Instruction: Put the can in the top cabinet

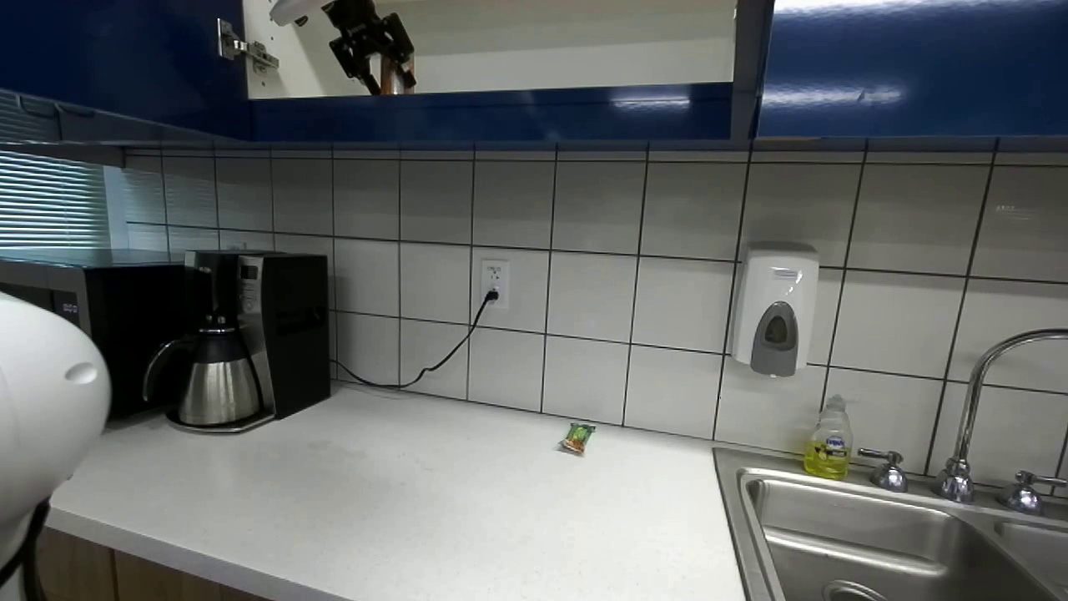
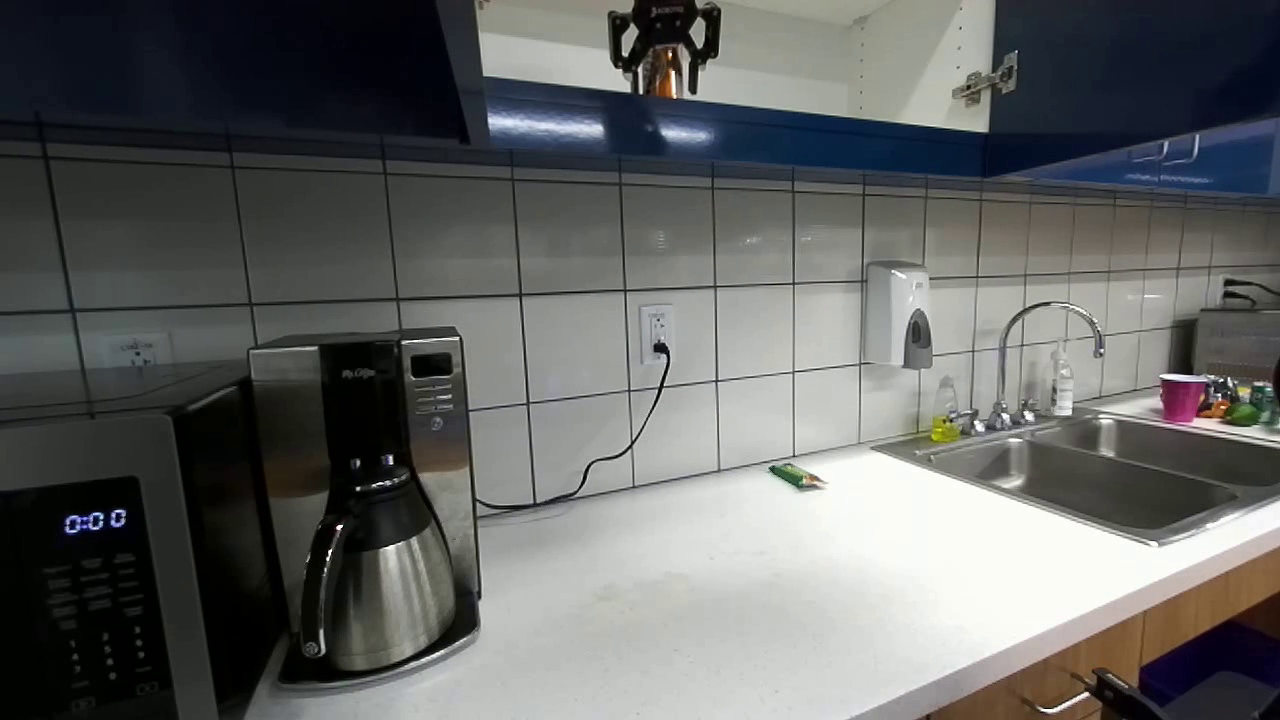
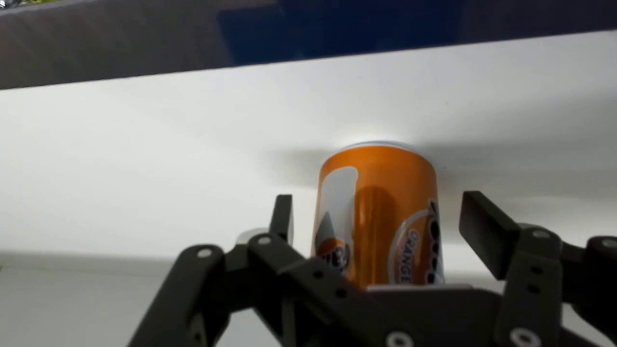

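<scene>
In the wrist view my gripper (image 3: 377,217) was inside the top cabinet (image 3: 120,159), its fingers (image 3: 281,217) spread to either side of the orange can (image 3: 376,173), a gap showing at each flank. The cabinet's cream shelf ran past them to a blue front edge (image 3: 347,29). My own linkage hid one end of the can, and I could not tell whether the other touched the shelf. In an exterior view I was near the cabinet's hinge (image 1: 244,50), beside a blue door (image 1: 117,50) swung out, with most of the cabinet's width stretching off on my far side. The front edge covered the can's foot, and the picture's side cut off my white arm (image 1: 50,401). Below the cabinet, the counter (image 1: 417,501) carried a coffee machine (image 1: 292,325), a steel pot (image 1: 221,380) and a small green packet (image 1: 577,438). In an exterior view the picture's top cut me off just above my fingers, and the cabinet's inside reached away to a side wall (image 2: 925,60) and another swung-out door (image 2: 1130,60). Below the cabinet I saw a microwave (image 2: 155,540), an outlet (image 2: 655,325) and, on that door's side, a sink (image 2: 1060,480).
</scene>
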Tool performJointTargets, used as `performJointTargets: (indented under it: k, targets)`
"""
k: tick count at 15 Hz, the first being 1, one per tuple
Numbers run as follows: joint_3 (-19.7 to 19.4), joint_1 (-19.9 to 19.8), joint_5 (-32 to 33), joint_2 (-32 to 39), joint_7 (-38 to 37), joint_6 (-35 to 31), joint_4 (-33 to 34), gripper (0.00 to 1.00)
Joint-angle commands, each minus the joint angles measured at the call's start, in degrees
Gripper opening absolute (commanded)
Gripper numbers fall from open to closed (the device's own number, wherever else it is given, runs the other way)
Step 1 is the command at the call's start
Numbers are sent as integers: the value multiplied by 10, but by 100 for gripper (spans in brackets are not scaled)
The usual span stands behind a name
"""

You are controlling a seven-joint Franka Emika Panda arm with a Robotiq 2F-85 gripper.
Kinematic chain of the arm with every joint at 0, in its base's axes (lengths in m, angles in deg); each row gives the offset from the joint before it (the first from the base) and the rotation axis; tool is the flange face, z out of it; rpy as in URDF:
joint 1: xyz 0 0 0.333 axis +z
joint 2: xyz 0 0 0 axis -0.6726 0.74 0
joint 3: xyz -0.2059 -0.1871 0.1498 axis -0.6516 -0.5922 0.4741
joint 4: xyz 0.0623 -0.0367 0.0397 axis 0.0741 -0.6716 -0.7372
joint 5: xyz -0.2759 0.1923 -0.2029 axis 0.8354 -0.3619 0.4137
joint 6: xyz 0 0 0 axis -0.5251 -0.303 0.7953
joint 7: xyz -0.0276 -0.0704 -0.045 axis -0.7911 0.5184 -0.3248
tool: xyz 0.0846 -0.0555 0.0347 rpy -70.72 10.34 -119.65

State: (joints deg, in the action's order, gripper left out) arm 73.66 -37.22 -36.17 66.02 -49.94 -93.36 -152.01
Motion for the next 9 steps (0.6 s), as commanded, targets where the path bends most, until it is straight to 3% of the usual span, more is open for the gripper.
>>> performJointTargets:
  k: [1,5,9]
  targets:
    - [1,0,-8,-5,13,14,5,100]
    - [1,-2,-26,-42,12,-1,-33,100]
    - [-4,-3,-65,-117,8,-23,-115,100]
